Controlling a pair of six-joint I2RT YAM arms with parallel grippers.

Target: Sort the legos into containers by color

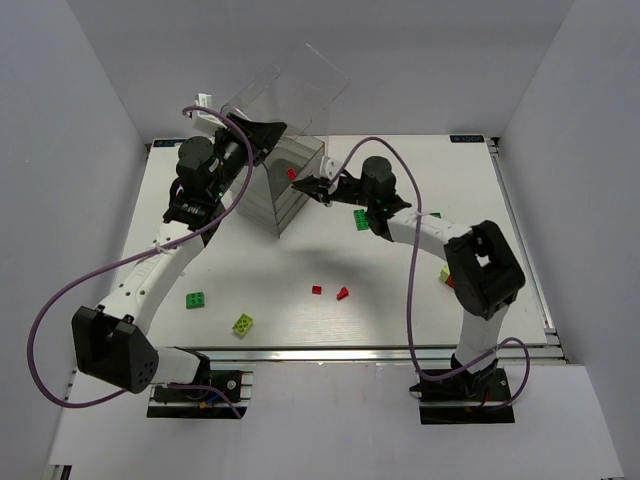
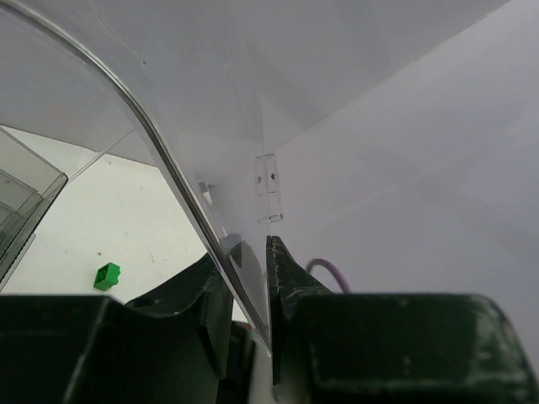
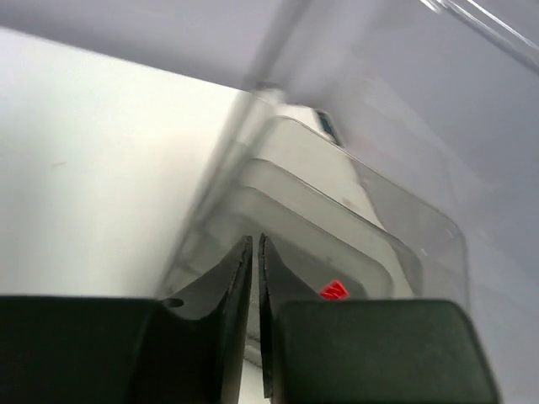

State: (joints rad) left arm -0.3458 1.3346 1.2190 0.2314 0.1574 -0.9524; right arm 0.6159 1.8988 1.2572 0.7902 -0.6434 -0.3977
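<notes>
We found the left gripper (image 2: 244,250) clenched on the edge of the lid (image 1: 290,90) of the clear box (image 1: 283,185), holding that lid tipped up and back so the compartments stood open at the far left of the table (image 1: 400,320). The right gripper (image 3: 255,241) hung at the box's open side with its jaws all but touching and nothing between them. One red brick (image 3: 334,290) lay inside a compartment, just below and to the right of those closed fingers in the right wrist view. The work was judged well short of done, since loose bricks were scattered on the table. A dark green brick (image 1: 359,220) lay just beside the right forearm, on the near side of the right gripper and closest to it. Two red bricks (image 1: 317,290) (image 1: 343,293) sat side by side farther toward the near edge, between the arms. A green brick (image 1: 196,300) and a yellow-green brick (image 1: 242,323) lay near the left arm's base. With the left arm occupied at the lid, we judged that any pick fell to the right arm, which would have to draw back toward the near edge. The bricks' long axes were too small to tell.
</notes>
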